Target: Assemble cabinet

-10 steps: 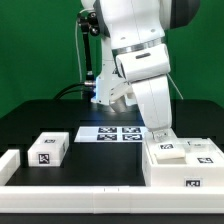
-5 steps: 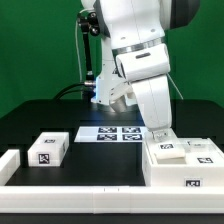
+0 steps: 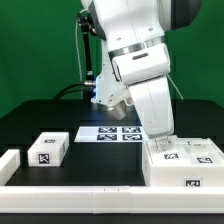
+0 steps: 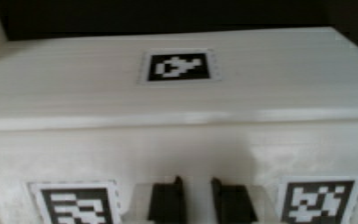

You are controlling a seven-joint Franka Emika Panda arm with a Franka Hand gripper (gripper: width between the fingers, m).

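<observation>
The cabinet (image 3: 186, 166) is a large white boxy body with black-and-white tags, at the exterior view's right near the table's front edge. My gripper (image 3: 159, 142) reaches straight down onto its top at the corner nearest the table's middle. In the wrist view the cabinet (image 4: 176, 110) fills the frame. My gripper (image 4: 194, 200) has its two dark fingers (image 4: 165, 200) close together with a narrow white strip of the cabinet between them, a tag on either side. The fingertips show just below the arm in the exterior view.
A small white tagged block (image 3: 47, 150) lies at the exterior view's left, another white block (image 3: 8, 165) at the far left. The marker board (image 3: 110, 133) lies flat behind the middle. A long low white bar (image 3: 80, 190) runs along the front edge.
The arm has shifted slightly toward the exterior view's left and leaned a little more over the cabinet. The blocks and the marker board have not moved.
</observation>
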